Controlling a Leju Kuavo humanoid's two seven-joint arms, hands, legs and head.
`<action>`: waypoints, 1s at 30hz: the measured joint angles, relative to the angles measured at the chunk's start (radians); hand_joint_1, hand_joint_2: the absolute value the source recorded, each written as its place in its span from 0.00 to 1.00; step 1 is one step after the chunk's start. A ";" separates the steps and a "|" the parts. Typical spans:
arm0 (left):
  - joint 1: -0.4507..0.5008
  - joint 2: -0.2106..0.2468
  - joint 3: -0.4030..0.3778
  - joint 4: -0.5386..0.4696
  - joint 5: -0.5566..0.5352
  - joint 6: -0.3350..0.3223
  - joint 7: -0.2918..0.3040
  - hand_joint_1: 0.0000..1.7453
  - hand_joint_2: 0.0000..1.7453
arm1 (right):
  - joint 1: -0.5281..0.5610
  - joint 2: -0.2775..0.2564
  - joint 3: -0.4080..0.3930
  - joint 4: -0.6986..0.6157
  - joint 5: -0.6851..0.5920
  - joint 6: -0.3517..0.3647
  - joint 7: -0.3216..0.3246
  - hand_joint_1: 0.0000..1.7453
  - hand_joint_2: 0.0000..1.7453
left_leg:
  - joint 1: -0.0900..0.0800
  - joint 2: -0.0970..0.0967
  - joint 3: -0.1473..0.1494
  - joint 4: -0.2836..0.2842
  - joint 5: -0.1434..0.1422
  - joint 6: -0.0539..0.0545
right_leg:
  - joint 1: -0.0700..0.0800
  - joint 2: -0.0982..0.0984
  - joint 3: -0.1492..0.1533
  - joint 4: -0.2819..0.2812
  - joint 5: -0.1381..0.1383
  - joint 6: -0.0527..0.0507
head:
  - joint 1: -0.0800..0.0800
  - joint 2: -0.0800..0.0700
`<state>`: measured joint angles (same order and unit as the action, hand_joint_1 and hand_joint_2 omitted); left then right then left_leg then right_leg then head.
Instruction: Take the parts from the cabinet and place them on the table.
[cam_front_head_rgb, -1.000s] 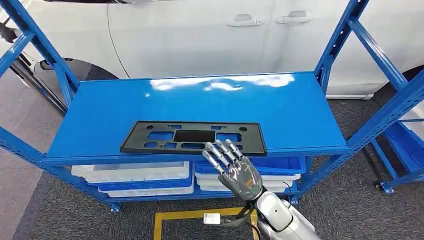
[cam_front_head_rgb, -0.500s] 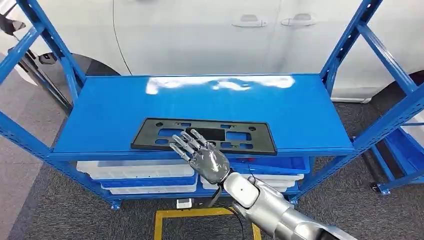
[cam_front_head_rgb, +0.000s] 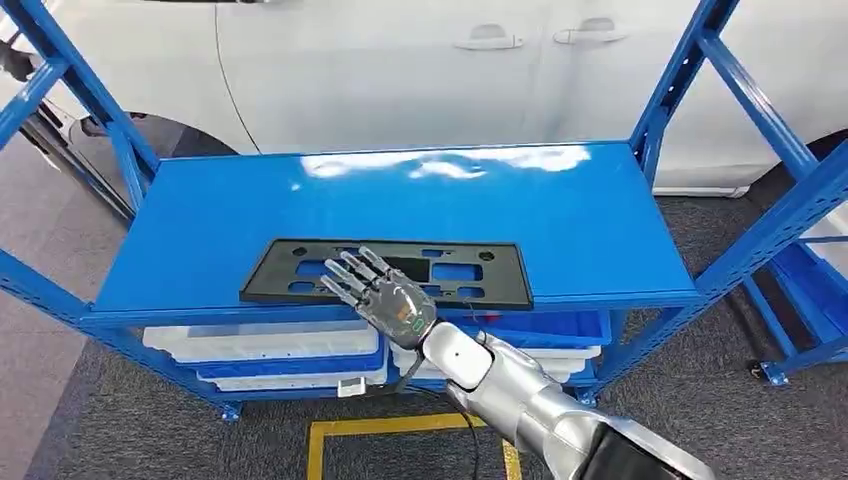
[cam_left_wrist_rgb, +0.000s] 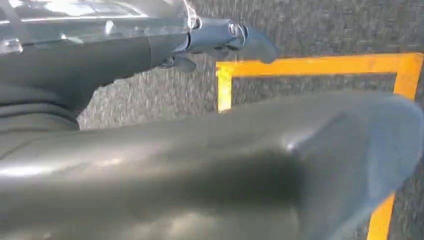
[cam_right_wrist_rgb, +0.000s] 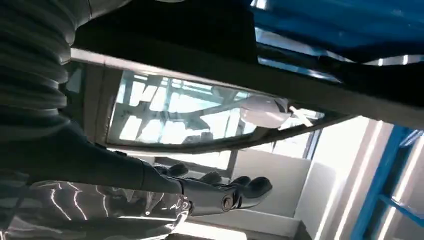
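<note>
A: What's the biggest thing in front of the robot?

B: A white car with two door handles (cam_front_head_rgb: 400, 70), parked right behind a blue steel shelving rack with slanted uprights (cam_front_head_rgb: 690, 90). The rack's glossy blue top shelf (cam_front_head_rgb: 400, 200) carries the part; stacked white and blue plastic trays (cam_front_head_rgb: 270, 355) sit on the level below. Yellow floor tape (cam_front_head_rgb: 330, 440) marks the grey carpet in front.

A: And the part itself?

B: A flat black plastic plate-holder frame with rectangular cut-outs (cam_front_head_rgb: 290, 270), lying flat along the shelf's front edge, near the middle.

A: Where are the hands?

B: The right hand (cam_front_head_rgb: 380, 292) is over the frame's middle at the front edge, fingers spread and stretched forward, palm down, holding nothing. Whether the fingertips touch the frame, I cannot tell. The left hand (cam_left_wrist_rgb: 220, 37) hangs over the carpet with its fingers loosely together; I see nothing in it, but cannot tell how far it is closed.

A: What could go wrong?

B: My judgement: the frame is thin and flat on a slick shelf, so there is little edge for the fingers to get under. Pressing down may just slide it backward or skew it. It is long, and a one-handed grip at the middle could let it tip or twist and slip out. Dragging it over the front lip could drop it onto the trays or floor.
</note>
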<state>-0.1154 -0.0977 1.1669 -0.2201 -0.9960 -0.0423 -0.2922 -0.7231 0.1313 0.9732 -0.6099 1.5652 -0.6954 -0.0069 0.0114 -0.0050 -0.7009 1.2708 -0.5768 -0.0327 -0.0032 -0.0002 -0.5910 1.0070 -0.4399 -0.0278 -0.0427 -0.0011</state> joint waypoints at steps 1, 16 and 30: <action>0.001 0.000 0.000 0.000 0.000 0.000 0.000 0.00 0.00 | 0.000 0.005 0.004 0.015 0.000 0.000 0.000 0.00 1.00 | 0.001 0.000 -0.026 0.046 -0.005 -0.002 | 0.001 0.000 0.001 0.001 0.000 0.000 | 0.000 0.000; 0.005 -0.002 0.002 0.001 0.014 0.001 -0.011 0.00 0.00 | -0.077 0.078 0.039 0.177 -0.010 0.180 -0.016 1.00 1.00 | -0.003 0.000 0.105 -0.265 0.153 0.057 | 0.000 0.003 -0.141 0.316 -0.156 0.049 | 0.000 0.000; 0.008 -0.006 0.003 0.002 0.018 -0.001 -0.021 0.00 0.00 | -0.121 0.097 0.040 0.196 -0.022 0.167 0.001 1.00 1.00 | 0.000 -0.001 0.015 -0.047 0.025 0.009 | -0.003 0.001 0.008 -0.012 0.009 0.002 | 0.000 0.000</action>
<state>-0.1077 -0.1034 1.1696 -0.2186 -0.9781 -0.0431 -0.3136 -0.8440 0.2281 1.0132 -0.4135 1.5435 -0.5284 -0.0057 0.0109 -0.0065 -0.6855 1.2234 -0.5515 -0.0237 -0.0065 0.0004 -0.5834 0.9947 -0.4304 -0.0254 -0.0427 -0.0008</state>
